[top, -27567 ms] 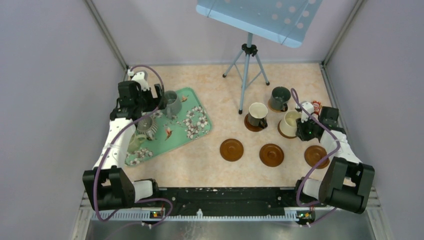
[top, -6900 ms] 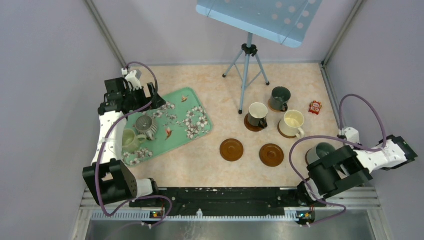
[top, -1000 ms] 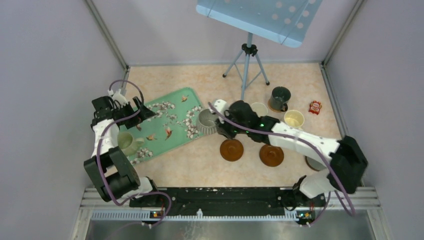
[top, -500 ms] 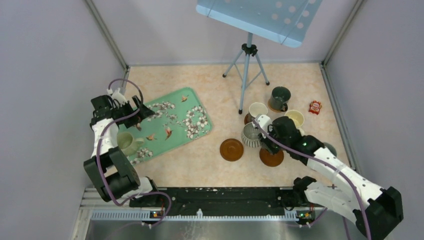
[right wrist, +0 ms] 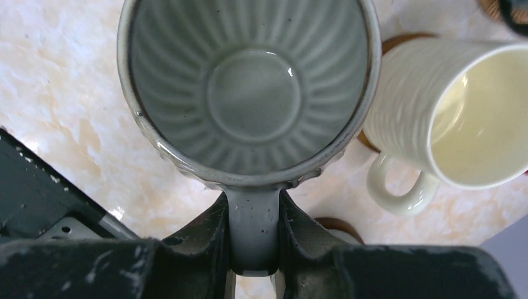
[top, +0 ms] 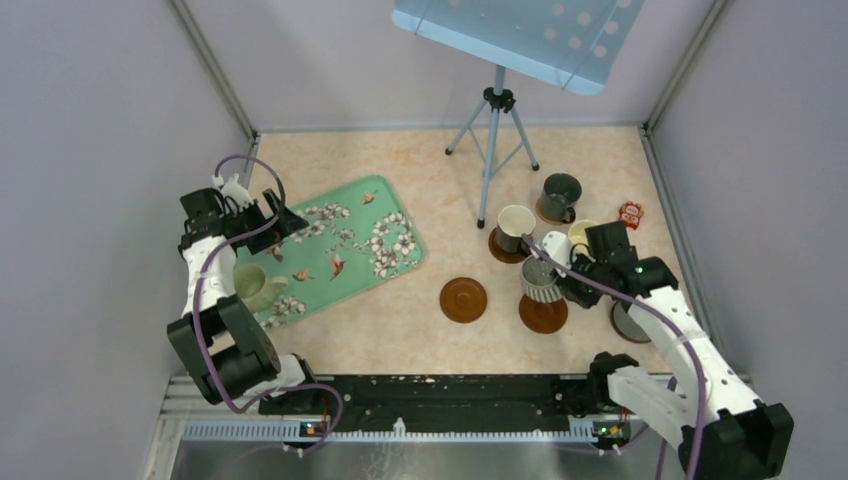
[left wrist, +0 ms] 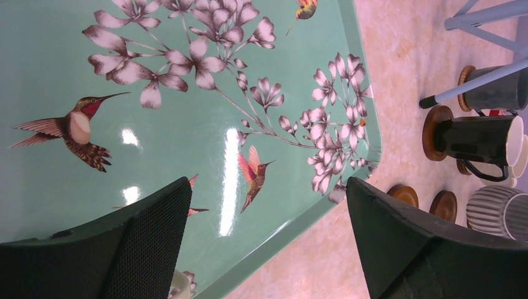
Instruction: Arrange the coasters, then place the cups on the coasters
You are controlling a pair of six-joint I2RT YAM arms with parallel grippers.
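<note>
My right gripper (right wrist: 252, 215) is shut on the handle of the ribbed grey cup (right wrist: 249, 93). In the top view this cup (top: 540, 279) hangs over the far edge of a bare coaster (top: 545, 318); contact cannot be told. Another coaster (top: 464, 299) lies empty to its left. The dark cup with cream inside (top: 516, 228) and the dark green cup (top: 560, 195) stand on coasters. The cream cup (right wrist: 448, 112) stands just right of the held cup. My left gripper (left wrist: 269, 187) is open above the tray (left wrist: 187, 93), where the pale green cup (top: 255, 285) sits.
A tripod (top: 495, 130) stands behind the cups under a blue perforated panel. A small red packet (top: 630, 213) lies at the far right. A grey-blue cup (top: 628, 322) is half hidden under my right arm. Walls close in on three sides.
My right arm has carried the ribbed grey cup from the tray's right edge rightward to the middle coaster. The left arm has moved sideways and down, staying open.
</note>
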